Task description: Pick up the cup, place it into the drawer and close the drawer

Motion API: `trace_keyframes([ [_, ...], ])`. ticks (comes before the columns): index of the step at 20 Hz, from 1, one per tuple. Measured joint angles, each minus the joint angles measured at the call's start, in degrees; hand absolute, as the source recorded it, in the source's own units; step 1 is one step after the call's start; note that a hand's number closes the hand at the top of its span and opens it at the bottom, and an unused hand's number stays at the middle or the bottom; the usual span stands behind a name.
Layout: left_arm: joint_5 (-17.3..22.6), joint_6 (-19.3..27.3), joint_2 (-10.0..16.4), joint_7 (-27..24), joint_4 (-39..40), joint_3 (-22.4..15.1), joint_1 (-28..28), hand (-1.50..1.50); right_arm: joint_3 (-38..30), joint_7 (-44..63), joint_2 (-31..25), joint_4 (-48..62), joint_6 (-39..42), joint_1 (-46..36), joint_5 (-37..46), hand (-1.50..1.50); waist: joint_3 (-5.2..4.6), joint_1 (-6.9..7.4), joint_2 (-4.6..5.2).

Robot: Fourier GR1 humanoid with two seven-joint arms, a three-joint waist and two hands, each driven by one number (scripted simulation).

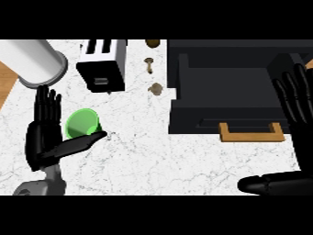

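Observation:
A green cup [83, 124] lies on the white marble counter [152, 151], its mouth facing up toward the view. My left hand [45, 133] is right beside it, fingers straight on the cup's left and thumb stretched under its lower edge; the hand is open. The black drawer unit [233, 87] stands at the right with its drawer [226, 78] pulled open and a wooden handle [251, 132] on the front. My right hand [306, 110] is open with straight fingers at the drawer's right side, thumb low near the view's bottom.
A black and white toaster [103, 64] stands behind the cup. A large white cylinder [31, 62] lies at the back left. Small brown knobs [154, 88] sit between toaster and drawer unit. Wooden floor shows beyond the counter's left edge.

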Motion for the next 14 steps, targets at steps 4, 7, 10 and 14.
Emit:
trace_keyframes([
  [4,0.8,-1.0,0.3,-3.5,3.9,1.5,0.5,-1.50,0.2,0.1,0.1,-0.1,0.1,-0.1,0.2,-1.50,-0.01,0.02,0.00],
  [7,1.4,-1.6,0.1,-6.2,7.6,2.4,0.5,-1.50,-0.3,0.2,-0.1,0.5,0.3,-0.7,-0.1,-1.50,0.00,0.02,0.00],
  [10,2.6,-3.5,1.3,-7.8,10.6,3.7,0.0,-1.50,-0.5,1.0,-0.2,0.4,0.3,-1.3,-0.3,-1.50,-0.01,0.03,0.01],
  [14,3.3,-4.8,1.8,-10.7,16.2,5.0,-1.3,-1.50,-0.2,1.8,0.1,0.0,-0.1,-1.8,0.0,-1.50,-0.01,0.00,0.01],
])
